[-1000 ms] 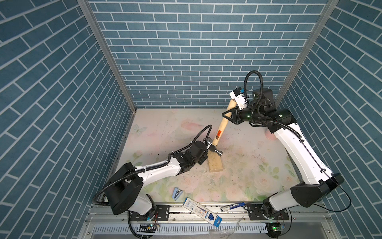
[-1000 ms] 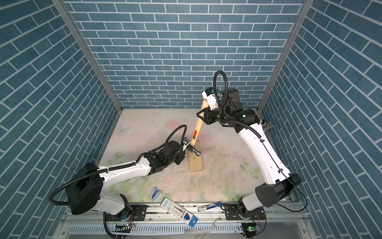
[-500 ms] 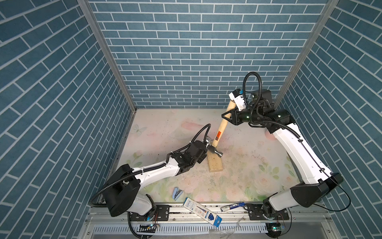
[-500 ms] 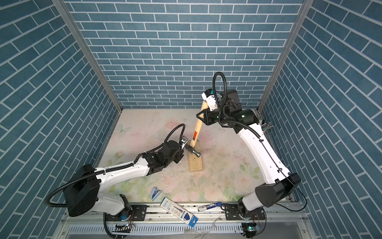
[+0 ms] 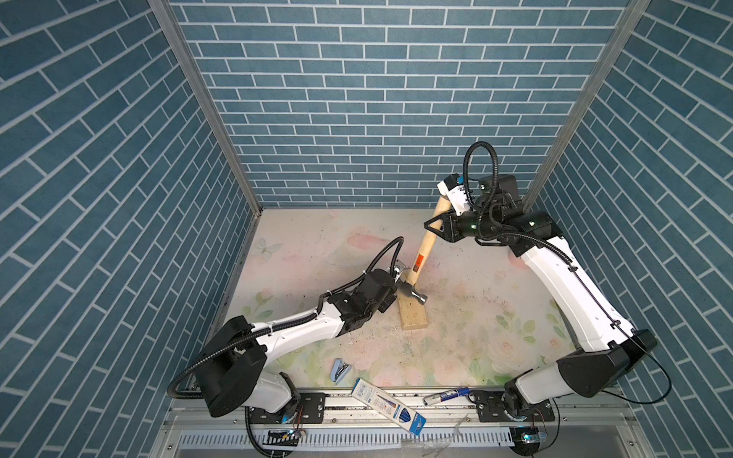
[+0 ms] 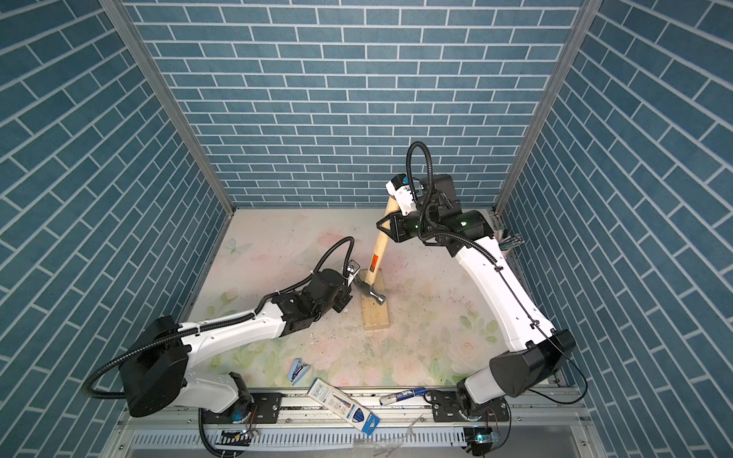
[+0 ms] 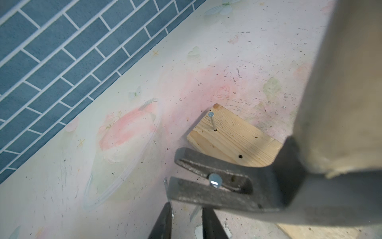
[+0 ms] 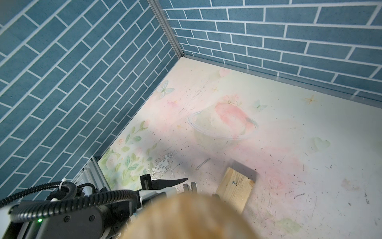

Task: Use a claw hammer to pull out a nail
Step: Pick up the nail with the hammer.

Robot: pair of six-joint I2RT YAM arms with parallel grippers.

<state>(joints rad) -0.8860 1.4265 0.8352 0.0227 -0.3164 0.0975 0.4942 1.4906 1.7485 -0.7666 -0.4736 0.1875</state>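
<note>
My right jaws are clamped shut on the claw hammer (image 5: 427, 246), high on its wooden handle and far from the head, because a grip out there gives me the longest lever. The handle leans up and away from the wooden block (image 5: 412, 317), and the steel head lies across the block's top, so the wood can serve as the pivot; whether steel touches wood I cannot tell. The claw (image 7: 206, 194) reaches out past the side of the block that faces my left arm, over the bare bench (image 5: 317, 246).

A nail (image 7: 215, 183) sits in the fork, its flat head riding on the two prongs. Its shaft slants down beneath the claw, and I judge it is clear of the wood, though the claw hides most of it.

My left jaws wait just beside the block, under the claw, their fingers (image 7: 163, 223) parted and holding nothing. The shaft's lower end shows in the gap, touching neither finger as far as I can see. I take it they are there to catch the nail before it slips from the fork.

A second nail (image 7: 213, 123) stands upright near a corner of the block, beyond the claw, and a loose nail (image 8: 203, 163) lies flat on the bench beside the block.
</note>
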